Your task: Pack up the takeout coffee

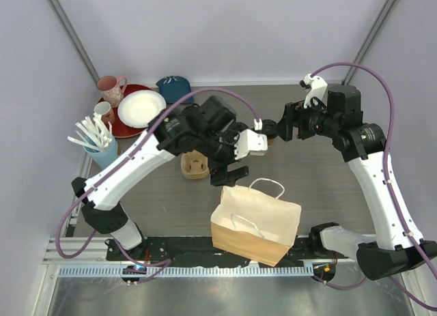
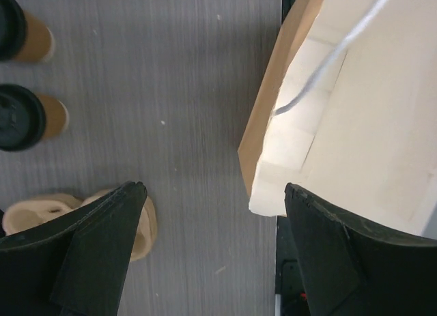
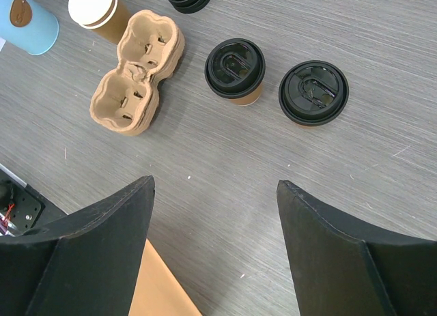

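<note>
While both takeout coffees (image 3: 235,69) stand on table (image 3: 225,159) | left claw (image 2: 213,190) wide | right claw (image 3: 215,181) wide

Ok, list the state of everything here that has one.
paper bag, mouth open
cup carrier, empty
takeout coffee nearest cup carrier, lidded, upright, outside bag
other takeout coffee, lidded, upright, outside bag
lidless cup, upright
left gripper, open, empty
right gripper, open, empty
</note>
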`<state>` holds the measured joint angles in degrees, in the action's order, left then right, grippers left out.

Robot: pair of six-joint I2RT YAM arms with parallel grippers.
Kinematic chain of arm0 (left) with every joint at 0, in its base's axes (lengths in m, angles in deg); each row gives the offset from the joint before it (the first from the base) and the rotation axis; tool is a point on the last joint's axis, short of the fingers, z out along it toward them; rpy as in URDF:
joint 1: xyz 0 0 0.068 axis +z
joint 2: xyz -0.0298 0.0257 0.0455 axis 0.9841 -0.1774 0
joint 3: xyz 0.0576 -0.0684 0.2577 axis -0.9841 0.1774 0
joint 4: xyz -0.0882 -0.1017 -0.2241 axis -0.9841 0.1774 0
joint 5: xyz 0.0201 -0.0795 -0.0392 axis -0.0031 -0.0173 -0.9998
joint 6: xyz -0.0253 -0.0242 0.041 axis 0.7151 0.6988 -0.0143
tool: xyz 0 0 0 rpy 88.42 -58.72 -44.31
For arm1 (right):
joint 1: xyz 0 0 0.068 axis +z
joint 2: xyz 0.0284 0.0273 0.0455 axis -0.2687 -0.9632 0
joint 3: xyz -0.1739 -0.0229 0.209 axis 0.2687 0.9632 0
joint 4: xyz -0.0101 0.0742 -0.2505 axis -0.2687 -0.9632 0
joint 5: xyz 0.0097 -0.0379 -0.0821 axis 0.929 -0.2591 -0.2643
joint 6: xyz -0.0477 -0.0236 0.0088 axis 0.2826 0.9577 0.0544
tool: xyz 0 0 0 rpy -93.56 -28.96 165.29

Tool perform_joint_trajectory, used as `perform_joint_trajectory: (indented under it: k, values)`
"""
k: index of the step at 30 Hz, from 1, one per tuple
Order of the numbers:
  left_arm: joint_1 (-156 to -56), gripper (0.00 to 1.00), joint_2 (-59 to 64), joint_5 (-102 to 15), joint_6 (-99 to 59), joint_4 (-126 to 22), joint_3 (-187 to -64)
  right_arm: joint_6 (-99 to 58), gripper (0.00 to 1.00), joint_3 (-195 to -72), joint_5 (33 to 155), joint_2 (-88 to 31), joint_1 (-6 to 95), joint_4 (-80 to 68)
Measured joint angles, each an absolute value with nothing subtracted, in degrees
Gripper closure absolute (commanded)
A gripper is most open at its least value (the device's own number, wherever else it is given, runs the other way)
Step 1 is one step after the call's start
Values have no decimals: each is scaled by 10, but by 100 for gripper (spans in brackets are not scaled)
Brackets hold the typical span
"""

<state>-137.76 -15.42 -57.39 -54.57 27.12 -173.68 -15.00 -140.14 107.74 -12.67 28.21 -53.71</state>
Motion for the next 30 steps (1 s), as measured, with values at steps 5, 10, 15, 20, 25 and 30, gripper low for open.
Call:
perform_joint_trajectory:
  k: [5,10,15,20,25,30]
  values:
    - [-1379,12,-177,-569,-560,270,-1672,-150,23,-1401,1077,-127,282,-537]
    - [-1379,45,-181,-610,-572,269,-1636,-149,23,-1401,1076,-127,282,-538]
    - [-1379,100,-183,-624,-574,266,-1600,-148,23,-1401,1074,-127,282,-542]
    - [-1377,100,-183,-612,-561,253,-1602,-149,23,-1401,1055,-130,282,-542]
    - [-1342,100,-183,-593,-525,223,-1602,-159,22,-1412,1009,-135,282,-546]
    - [-1314,100,-186,-577,-504,199,-1609,-184,22,-1449,954,-146,282,-547]
